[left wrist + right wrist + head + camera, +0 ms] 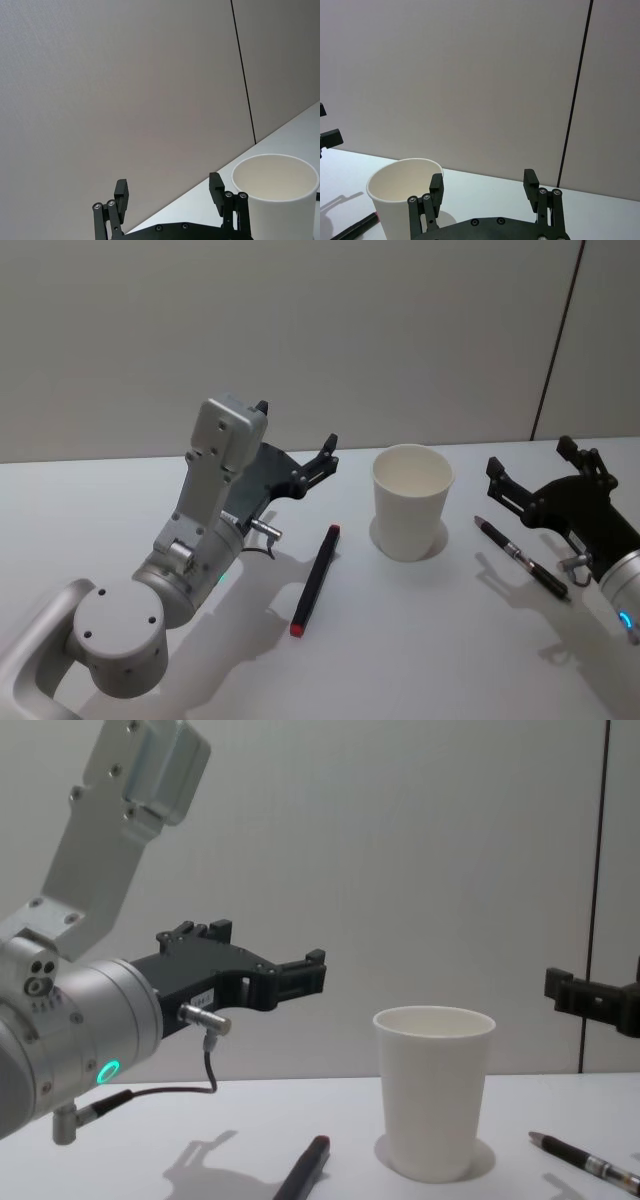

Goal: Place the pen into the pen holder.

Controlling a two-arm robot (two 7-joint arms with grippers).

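Pen holder [412, 502] is plain white, no print, pretty much matching the white table [420, 670]. Red-tipped pen [315, 580] is black otherwise; other pen [522, 558] is black with silvery bits. Left gripper [169, 190] and right gripper [483, 182] are matte black. Left arm [200, 500] is silver-grey with a teal ring [105, 1072]. Wall [300, 320] is greyish-beige with a dark seam [558, 330].

Counts: one pen holder [411, 502], a white paper cup, was at mid-table. Two pens lay flat: one black pen with red ends [315, 580] left of the holder, one black-and-silver pen [522, 558] right of it. Two grippers: one left gripper [296, 426] left of the holder, one right gripper [530, 455] right of it. One white table [420, 660] was under everything.
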